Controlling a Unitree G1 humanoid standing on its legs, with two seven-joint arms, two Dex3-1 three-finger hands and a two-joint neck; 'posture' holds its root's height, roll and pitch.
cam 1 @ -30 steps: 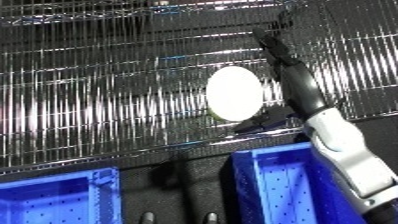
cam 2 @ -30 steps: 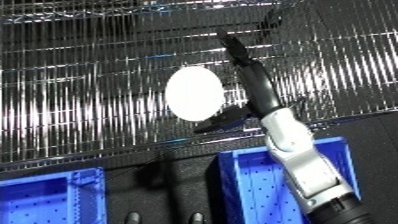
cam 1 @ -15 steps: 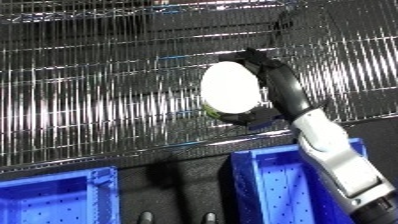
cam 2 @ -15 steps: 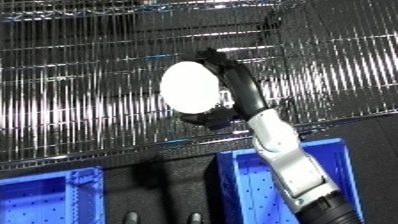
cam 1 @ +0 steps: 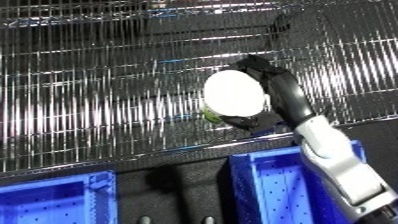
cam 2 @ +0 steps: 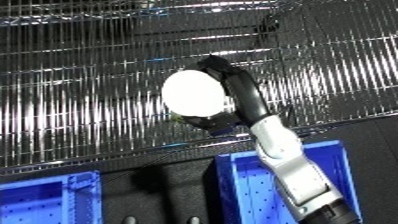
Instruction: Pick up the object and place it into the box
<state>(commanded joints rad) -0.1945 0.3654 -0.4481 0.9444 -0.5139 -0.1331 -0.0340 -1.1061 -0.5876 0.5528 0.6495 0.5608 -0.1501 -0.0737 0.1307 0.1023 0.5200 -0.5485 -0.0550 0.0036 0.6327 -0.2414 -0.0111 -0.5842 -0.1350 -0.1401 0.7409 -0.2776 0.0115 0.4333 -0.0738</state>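
Observation:
A white, egg-shaped object point(cam 1: 234, 93) with a bit of green at its lower edge sits over the wire shelf point(cam 1: 98, 115). My right hand point(cam 1: 277, 95) reaches up from the lower right and curls round it, fingers over its top and right side, thumb under its lower edge. A blue bin point(cam 1: 275, 187) lies directly below the hand, partly covered by my white forearm. The left hand shows in neither view.
A second blue bin point(cam 1: 53, 200) sits at the lower left, with a dark gap between the two bins. The shelf's front rail point(cam 1: 133, 157) runs just above the bins. Wire mesh fills the whole upper part of both views.
My right hand went from straight fingers beside the white object to curled round it. The object is in about the same place in view.

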